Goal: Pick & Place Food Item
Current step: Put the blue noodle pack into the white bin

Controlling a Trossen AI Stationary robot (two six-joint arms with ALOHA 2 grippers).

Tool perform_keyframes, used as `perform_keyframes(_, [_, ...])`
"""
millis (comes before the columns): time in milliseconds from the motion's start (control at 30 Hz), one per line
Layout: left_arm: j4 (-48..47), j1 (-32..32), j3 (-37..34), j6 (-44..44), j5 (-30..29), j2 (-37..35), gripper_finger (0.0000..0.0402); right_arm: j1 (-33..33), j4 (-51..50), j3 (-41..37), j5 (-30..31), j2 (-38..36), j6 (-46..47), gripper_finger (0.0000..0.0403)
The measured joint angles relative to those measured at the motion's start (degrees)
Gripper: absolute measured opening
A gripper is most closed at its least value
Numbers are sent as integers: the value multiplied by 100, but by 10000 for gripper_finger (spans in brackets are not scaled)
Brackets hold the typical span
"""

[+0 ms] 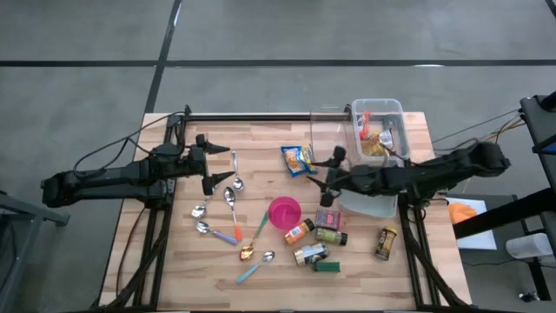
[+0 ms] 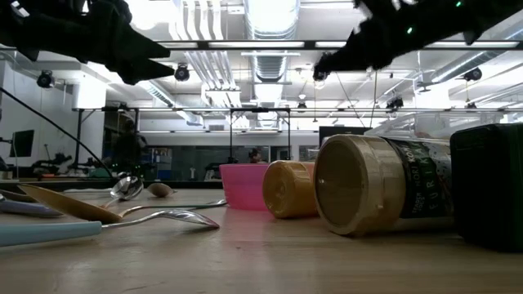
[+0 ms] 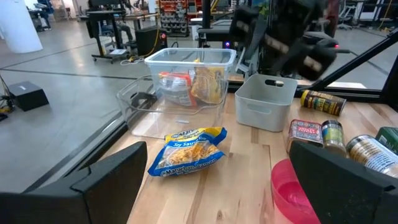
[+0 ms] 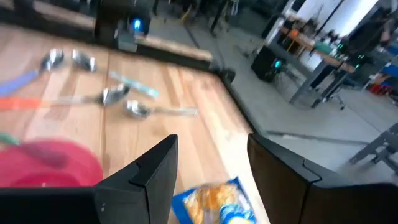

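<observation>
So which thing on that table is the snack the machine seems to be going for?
Start at the clear plastic bin at the far edge of the wooden table. Just beside it, toward the table's middle, lies a flat yellow and blue snack packet, with the right claw close by. It is the only soft bag lying loose on the wood; its neighbours are jars, spoons and a pink bowl.

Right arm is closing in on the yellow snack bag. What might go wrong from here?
1. The right pincer is open above the snack bag, which lies flat and crinkly; the fingers may pinch only a fold and drop it.
2. The pink bowl and the jars sit close by, so a low swing may knock them.
3. The clear bin already holds packets, so the bag may catch on its rim.
</observation>
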Motion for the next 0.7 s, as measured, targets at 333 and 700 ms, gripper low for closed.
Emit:
perform_keyframes(333, [-150,1,0,2,-1,0,396,-235,-1063,1327,0,1597,394,192])
perform_keyframes(700, [-328,0,-74,15,0,-1,396,-429,-4345,3350,7,2795,1267,192])
